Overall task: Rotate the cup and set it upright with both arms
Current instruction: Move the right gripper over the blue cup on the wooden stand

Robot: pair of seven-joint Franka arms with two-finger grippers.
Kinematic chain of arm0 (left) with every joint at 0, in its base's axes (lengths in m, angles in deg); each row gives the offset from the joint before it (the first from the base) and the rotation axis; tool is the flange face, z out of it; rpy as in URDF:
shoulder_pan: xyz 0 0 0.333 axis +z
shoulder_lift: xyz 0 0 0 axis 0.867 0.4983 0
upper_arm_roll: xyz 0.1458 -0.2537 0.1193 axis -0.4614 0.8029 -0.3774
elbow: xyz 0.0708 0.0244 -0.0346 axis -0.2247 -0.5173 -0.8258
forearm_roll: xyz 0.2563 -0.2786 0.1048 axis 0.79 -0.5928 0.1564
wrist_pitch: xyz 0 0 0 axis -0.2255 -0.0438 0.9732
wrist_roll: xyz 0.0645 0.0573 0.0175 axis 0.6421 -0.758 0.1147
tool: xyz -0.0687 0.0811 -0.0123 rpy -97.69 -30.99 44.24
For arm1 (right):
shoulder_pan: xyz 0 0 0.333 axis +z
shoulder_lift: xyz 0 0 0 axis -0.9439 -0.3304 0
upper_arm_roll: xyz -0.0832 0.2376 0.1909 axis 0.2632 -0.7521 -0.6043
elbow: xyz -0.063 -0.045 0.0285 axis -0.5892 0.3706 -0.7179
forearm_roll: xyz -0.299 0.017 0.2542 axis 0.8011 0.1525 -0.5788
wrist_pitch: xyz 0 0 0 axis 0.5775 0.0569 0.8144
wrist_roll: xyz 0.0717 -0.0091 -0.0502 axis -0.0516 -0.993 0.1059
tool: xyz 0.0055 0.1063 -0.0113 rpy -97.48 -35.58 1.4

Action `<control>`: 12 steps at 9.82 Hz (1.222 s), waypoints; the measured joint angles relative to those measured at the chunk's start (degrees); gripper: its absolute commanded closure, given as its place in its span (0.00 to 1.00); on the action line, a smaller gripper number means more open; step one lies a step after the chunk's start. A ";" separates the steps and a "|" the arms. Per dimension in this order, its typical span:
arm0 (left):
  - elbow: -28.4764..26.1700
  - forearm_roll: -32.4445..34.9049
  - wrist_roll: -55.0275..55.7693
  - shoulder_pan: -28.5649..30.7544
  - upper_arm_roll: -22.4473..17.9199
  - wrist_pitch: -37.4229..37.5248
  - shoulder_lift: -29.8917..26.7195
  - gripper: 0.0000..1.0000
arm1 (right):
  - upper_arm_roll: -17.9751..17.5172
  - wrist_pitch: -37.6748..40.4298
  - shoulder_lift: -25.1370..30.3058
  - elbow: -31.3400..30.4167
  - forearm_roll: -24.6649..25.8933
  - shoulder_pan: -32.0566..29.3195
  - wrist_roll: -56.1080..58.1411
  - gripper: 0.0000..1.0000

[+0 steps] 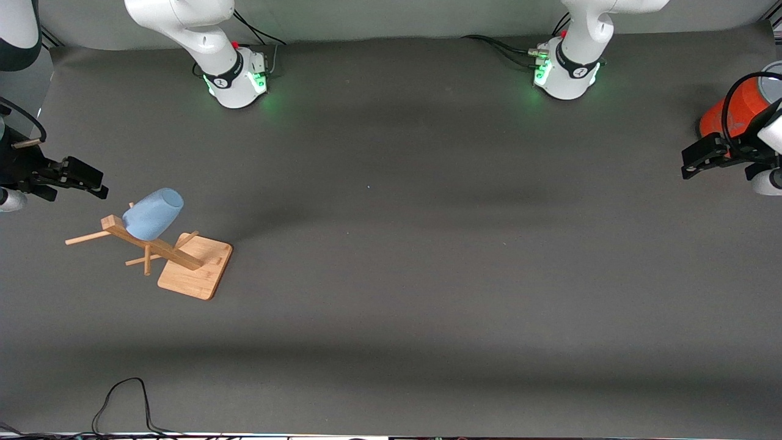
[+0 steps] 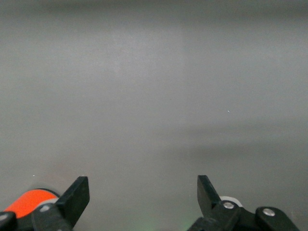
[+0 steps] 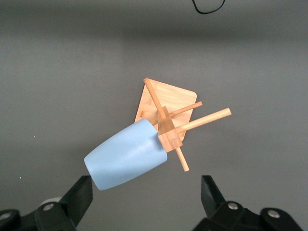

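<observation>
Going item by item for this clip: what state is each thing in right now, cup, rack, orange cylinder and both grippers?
cup: hung mouth-first on a peg of the rack, tilted, not upright, not gripped.
wooden rack: standing on its base at the right arm's end of the table.
orange cylinder: at the left arm's end, partly hidden by the arm.
right gripper: open, empty, beside the cup.
left gripper: open, empty, beside the orange cylinder.

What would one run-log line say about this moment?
cup: hung on wooden rack | right gripper: open, empty, above cup | left gripper: open, empty, waiting by orange cylinder
</observation>
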 measured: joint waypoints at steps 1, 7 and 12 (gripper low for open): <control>0.01 0.00 0.00 0.00 0.00 0.03 0.00 0.00 | 0.00 -0.06 -0.03 0.00 0.00 -0.01 0.00 0.00; 1.24 -0.03 -0.23 -0.18 0.30 -0.40 0.01 0.00 | 0.08 -0.17 -0.33 0.10 0.00 -0.03 0.00 0.00; 1.44 -0.03 -0.26 -0.20 0.30 -0.41 0.02 0.00 | -0.09 -0.13 -0.35 0.22 -0.07 0.09 -16.10 0.00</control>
